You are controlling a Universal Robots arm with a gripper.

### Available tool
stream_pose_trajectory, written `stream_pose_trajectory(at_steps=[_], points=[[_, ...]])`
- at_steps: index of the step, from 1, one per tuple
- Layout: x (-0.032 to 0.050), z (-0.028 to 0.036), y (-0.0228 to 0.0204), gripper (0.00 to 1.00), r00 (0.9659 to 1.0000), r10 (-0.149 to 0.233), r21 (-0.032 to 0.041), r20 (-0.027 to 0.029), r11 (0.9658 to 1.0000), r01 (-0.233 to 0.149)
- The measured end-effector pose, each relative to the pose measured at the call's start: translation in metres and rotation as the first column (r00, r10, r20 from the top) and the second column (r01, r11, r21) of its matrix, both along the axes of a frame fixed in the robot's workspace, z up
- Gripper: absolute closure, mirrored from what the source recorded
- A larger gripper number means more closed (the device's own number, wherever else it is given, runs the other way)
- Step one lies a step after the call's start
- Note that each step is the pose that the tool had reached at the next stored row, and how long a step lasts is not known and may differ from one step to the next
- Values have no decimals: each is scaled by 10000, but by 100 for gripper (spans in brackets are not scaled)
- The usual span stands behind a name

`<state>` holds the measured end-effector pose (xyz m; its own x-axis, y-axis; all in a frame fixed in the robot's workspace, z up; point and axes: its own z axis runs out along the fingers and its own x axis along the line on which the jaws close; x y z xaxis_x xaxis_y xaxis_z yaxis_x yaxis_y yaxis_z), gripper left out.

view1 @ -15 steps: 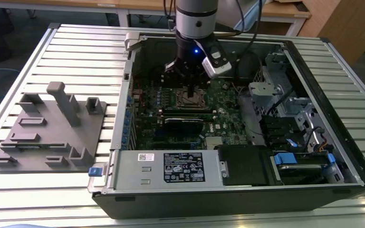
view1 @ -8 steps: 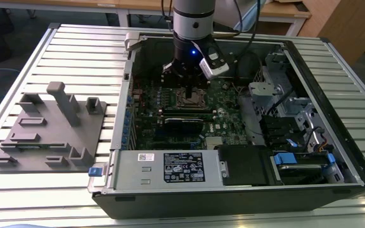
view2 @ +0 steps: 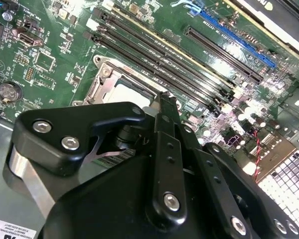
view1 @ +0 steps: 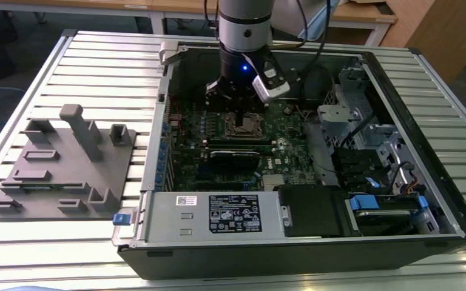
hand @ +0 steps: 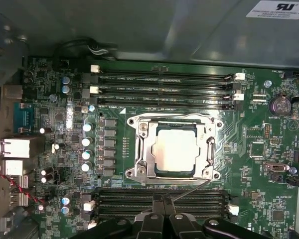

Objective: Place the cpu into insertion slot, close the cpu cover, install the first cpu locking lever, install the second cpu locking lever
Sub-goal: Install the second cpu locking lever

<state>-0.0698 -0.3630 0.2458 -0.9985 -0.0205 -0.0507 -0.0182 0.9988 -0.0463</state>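
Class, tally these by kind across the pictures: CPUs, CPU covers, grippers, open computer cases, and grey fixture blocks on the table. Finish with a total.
cpu: 1
cpu cover: 1
gripper: 1
computer case: 1
grey fixture block: 1
Total: 5

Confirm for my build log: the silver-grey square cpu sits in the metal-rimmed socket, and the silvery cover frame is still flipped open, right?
Not quite. The silver-grey square cpu sits in the metal-rimmed socket, but the silvery cover frame lies closed around it, as the first wrist view shows.
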Motion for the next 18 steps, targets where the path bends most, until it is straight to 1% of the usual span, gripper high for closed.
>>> stream_pose_trajectory(at_steps=[4, 10, 18], points=[[-10, -5, 0, 90, 10000, -3, 1, 1, 10000, 3], [-65, -16, 0, 90, 10000, -2, 0, 0, 10000, 2], [-68, -17, 0, 90, 10000, -2, 0, 1, 10000, 2]])
